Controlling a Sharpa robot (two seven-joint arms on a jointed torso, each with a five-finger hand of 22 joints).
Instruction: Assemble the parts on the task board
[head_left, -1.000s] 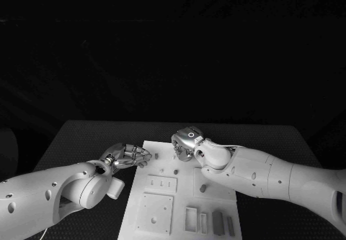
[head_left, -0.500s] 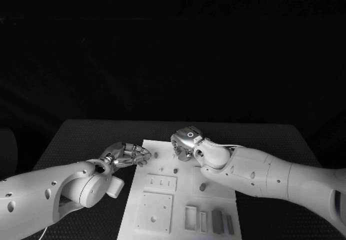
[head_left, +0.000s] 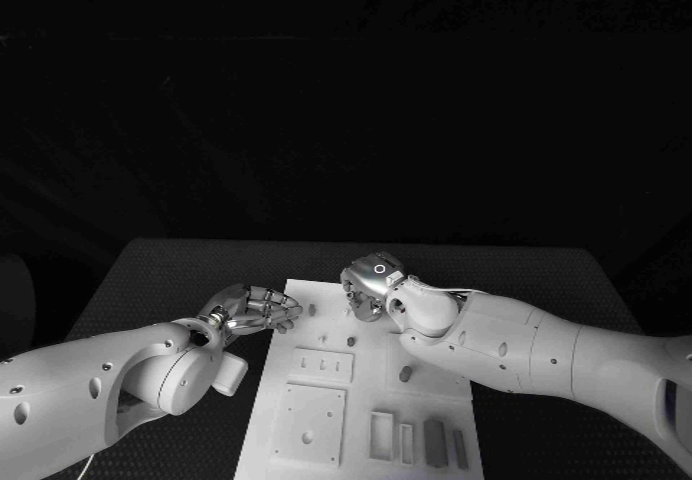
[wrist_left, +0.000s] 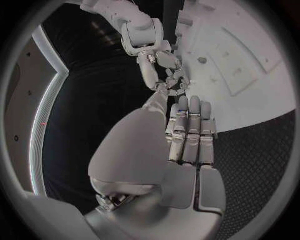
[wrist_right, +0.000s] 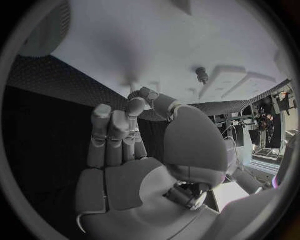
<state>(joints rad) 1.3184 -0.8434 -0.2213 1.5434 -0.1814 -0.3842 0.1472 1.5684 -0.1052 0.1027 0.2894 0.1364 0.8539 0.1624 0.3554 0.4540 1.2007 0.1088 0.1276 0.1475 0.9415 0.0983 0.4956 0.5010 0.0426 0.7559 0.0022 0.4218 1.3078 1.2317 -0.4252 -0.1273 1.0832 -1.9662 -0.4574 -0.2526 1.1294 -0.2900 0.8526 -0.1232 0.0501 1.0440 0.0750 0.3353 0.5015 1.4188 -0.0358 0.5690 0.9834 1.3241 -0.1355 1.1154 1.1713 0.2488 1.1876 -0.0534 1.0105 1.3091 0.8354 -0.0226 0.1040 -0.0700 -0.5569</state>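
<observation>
Board (head_left: 361, 385) lies between my hands; my right wrist view shows a peg (wrist_right: 202, 75) (also visible from above). The left (head_left: 257, 310) hand holds nothing; the right (head_left: 368, 288) most likely holds a part.

Robotics lab: dark room, black table (head_left: 173, 270), white task board (head_left: 361, 400).

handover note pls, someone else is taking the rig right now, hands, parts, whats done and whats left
Left hand: at the task board's left edge, fingers nearly straight, nothing visibly held.
Right hand: over the board's far end, fingers curled; it most likely holds a part.
Parts: two grey pieces in the near right corner, a small peg standing on the board.
Done: unclear. Left: most recesses look unfilled.
</observation>
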